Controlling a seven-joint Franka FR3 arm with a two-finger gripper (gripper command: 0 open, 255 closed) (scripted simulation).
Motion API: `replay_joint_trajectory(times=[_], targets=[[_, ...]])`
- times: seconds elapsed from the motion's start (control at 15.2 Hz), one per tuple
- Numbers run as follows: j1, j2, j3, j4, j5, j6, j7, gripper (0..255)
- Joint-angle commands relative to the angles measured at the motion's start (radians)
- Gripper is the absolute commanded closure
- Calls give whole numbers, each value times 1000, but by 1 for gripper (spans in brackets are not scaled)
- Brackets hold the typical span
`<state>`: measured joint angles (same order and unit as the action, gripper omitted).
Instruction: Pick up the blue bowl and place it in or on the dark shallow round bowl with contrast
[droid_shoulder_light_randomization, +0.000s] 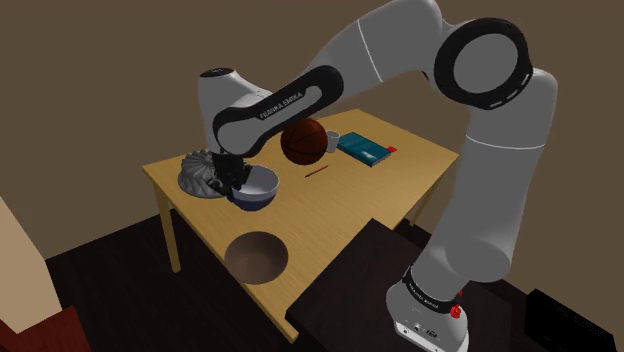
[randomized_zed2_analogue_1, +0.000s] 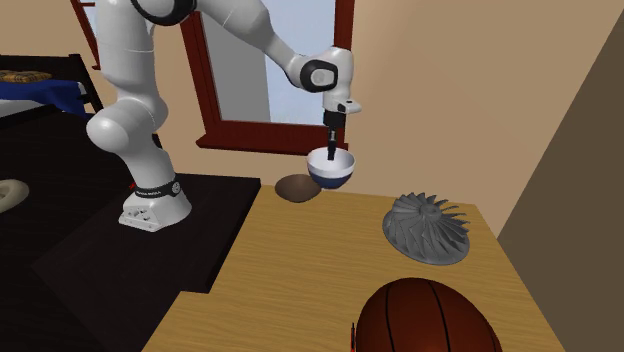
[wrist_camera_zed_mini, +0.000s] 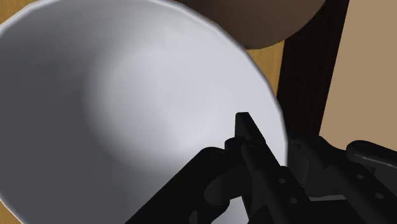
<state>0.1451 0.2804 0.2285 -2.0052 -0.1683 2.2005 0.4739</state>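
The blue bowl has a white inside and hangs by its rim from my gripper, near the table's edge on the shoulder view's left. One black finger is inside the bowl and the other is outside the wall, so the gripper is shut on the rim. The bowl seems slightly above the wooden table. The dark brown shallow round bowl rests by the table's front edge, close beyond the blue bowl in the wrist view and beside it in the second exterior view.
A grey finned wheel-like object stands right beside the blue bowl. A basketball, a white mug, a teal book and a thin red stick lie further back. The dark stand adjoins the table.
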Motion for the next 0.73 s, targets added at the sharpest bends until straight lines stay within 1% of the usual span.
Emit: replay_joint_trajectory(times=[0.0, 0.4, 0.59, 0.66], targets=[[19, -45, 17, -61, 9, 15, 35, 255], [77, -167, 74, -207, 47, 35, 132, 255], [110, -221, 106, -265, 72, 38, 182, 255], [111, -223, 107, -266, 73, 38, 184, 255]])
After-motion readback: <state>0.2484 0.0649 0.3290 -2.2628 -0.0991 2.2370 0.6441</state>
